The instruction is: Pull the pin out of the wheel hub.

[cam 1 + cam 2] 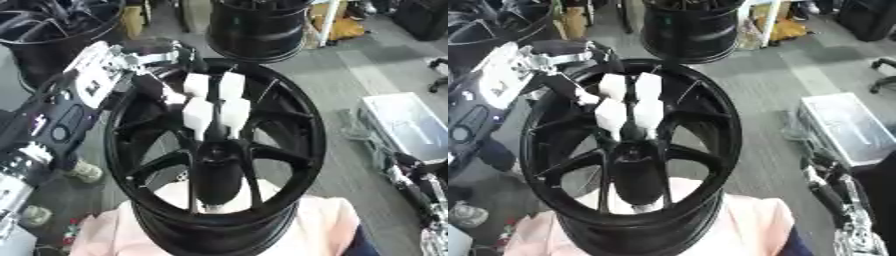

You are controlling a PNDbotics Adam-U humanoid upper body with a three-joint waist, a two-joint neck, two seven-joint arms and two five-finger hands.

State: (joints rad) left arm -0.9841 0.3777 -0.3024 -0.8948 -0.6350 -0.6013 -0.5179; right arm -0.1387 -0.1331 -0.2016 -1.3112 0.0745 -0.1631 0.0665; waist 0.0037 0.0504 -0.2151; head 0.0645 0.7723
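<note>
- Grey workshop floor (350, 75) behind, with a pale pink cloth (324, 225) below.
- Black wheel hub (297, 150) upright on the pink cloth, open face toward the camera, spokes meeting at a dark centre.
- Pin not made out with certainty; four white blocks at the centre, beside the fingers.
- Left hand (213, 104) reaching in from upper left, white-tipped fingers pointing nearly level toward the white blocks, curled toward the centre; whether closed on anything, cannot tell.
- Right hand (420, 185) low at the right edge, dark, finger posture unclear.
- Second black rim (689, 30) standing farther back.
- White box (846, 127) on the floor at right.
</note>
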